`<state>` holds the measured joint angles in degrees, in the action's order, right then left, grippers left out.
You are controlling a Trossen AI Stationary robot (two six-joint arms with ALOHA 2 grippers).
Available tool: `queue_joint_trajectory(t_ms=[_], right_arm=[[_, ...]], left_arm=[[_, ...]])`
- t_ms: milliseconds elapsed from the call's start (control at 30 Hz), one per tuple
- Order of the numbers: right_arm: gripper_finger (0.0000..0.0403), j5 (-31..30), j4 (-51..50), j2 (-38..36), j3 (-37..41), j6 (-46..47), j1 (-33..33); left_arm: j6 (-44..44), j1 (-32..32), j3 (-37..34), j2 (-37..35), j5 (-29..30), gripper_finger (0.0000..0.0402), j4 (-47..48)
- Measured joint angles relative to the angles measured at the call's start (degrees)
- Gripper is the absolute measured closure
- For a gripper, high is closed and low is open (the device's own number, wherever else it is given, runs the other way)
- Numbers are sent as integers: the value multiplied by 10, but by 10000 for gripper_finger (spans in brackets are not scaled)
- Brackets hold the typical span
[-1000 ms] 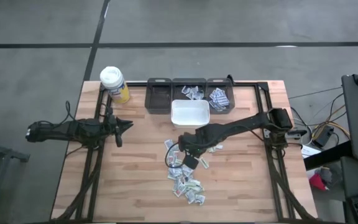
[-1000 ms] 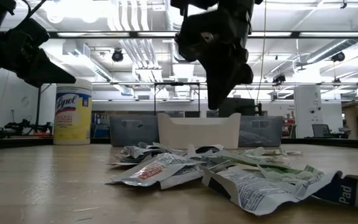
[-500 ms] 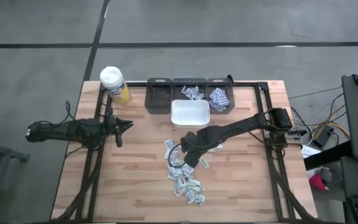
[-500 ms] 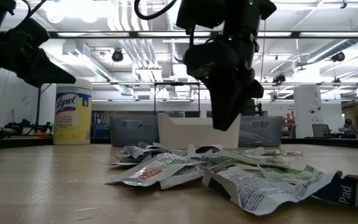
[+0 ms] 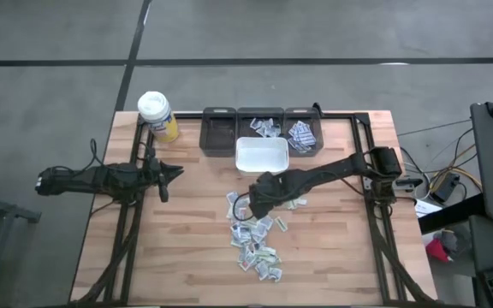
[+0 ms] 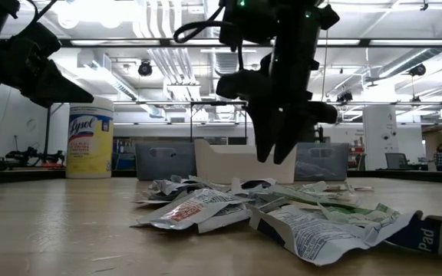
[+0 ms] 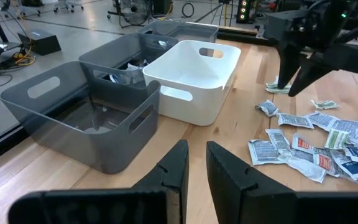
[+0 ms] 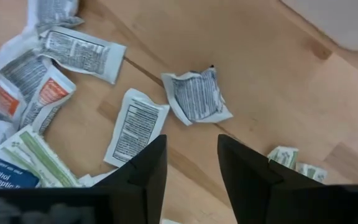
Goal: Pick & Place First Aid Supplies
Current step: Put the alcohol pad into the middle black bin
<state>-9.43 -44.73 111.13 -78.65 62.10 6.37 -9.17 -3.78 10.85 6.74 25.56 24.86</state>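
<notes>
Your right gripper (image 6: 275, 157) hangs above the far edge of the packet pile (image 5: 257, 235), just in front of the white bin (image 5: 261, 156); its jaws stand apart and hold nothing. The packets lie loose on the table (image 5: 187, 257) in front of that bin. Your left gripper (image 5: 175, 174) waits well to the bin's left, jaws narrowly parted, empty.
</notes>
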Motion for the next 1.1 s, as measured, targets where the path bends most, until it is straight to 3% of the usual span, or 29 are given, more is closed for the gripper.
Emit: queue_joint_trajectory(t_ms=[767, 1100], right_arm=[[268, -8, 67, 0, 42, 51, -16], [268, 12, 69, 39, 41, 52, -16]], left_arm=[[0, 0, 0, 0, 0, 349, -9], [-1, 0, 0, 0, 0, 349, -9]])
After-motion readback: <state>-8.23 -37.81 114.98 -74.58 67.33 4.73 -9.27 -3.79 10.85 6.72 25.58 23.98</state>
